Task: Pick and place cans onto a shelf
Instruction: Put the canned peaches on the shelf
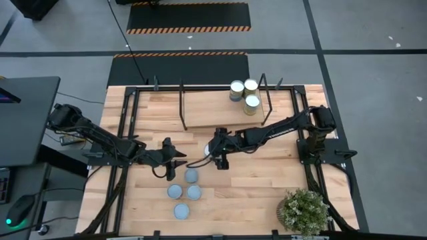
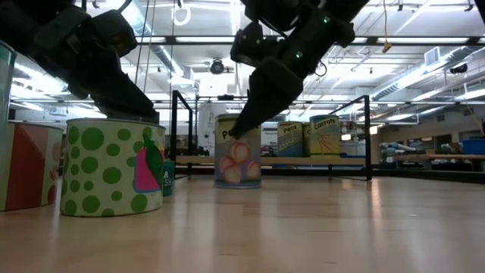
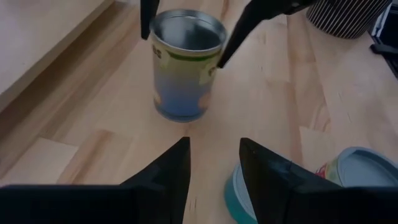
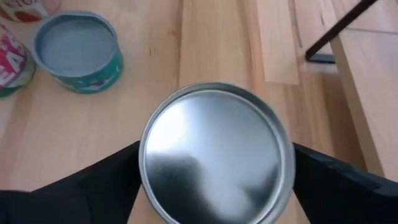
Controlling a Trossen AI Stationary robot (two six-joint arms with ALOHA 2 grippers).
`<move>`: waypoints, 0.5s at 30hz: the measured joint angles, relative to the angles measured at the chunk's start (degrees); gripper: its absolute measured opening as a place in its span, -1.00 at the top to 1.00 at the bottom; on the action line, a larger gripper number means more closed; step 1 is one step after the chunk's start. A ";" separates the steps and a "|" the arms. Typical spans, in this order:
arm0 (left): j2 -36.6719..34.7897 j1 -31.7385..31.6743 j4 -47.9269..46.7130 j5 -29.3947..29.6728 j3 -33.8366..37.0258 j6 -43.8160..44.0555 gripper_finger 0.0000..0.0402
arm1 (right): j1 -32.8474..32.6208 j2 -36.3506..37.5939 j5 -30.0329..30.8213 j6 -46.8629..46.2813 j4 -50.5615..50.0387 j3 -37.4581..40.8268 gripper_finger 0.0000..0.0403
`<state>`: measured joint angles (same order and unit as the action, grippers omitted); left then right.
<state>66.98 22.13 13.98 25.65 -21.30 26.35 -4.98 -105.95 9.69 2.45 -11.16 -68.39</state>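
Right gripper [image 1: 212,159]: fingers spread to either side of one upright can [image 4: 216,154] on the tabletop [image 1: 267,187], in front of the shelf [image 1: 213,113]; contact could not be told. Left gripper [image 1: 179,162]: fingers partly open, empty, near four cans [image 1: 184,192]. Three further cans [image 1: 244,95] stood on the shelf.

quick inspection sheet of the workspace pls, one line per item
surface: wooden tabletop, bare boards in front.
job's things: three cans on the shelf; four cans grouped on the table; one can between the right gripper's fingers.
clutter: potted plant at a table corner.
grippers: right gripper straddles its can, jaws apart; left gripper partly open, beside the group.
cables: black cable across the floor.
surroundings: striped floor mats, desk.
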 joint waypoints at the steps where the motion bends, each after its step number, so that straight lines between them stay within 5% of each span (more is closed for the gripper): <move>1: 0.00 0.00 -0.01 0.00 0.00 0.02 0.28 | 0.27 0.00 -0.65 -0.09 0.09 0.18 -0.82; 7: 0.00 0.02 -0.04 -0.02 0.00 0.02 0.28 | 0.78 0.00 -2.01 -1.40 0.38 0.27 -0.61; 15: 0.00 0.02 -0.02 -0.02 0.00 0.00 0.28 | 1.81 5.29 2.94 -0.07 -5.12 0.27 -0.65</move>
<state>66.98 22.15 13.96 25.63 -21.30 26.35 -3.17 -100.66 12.63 2.38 -16.28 -68.12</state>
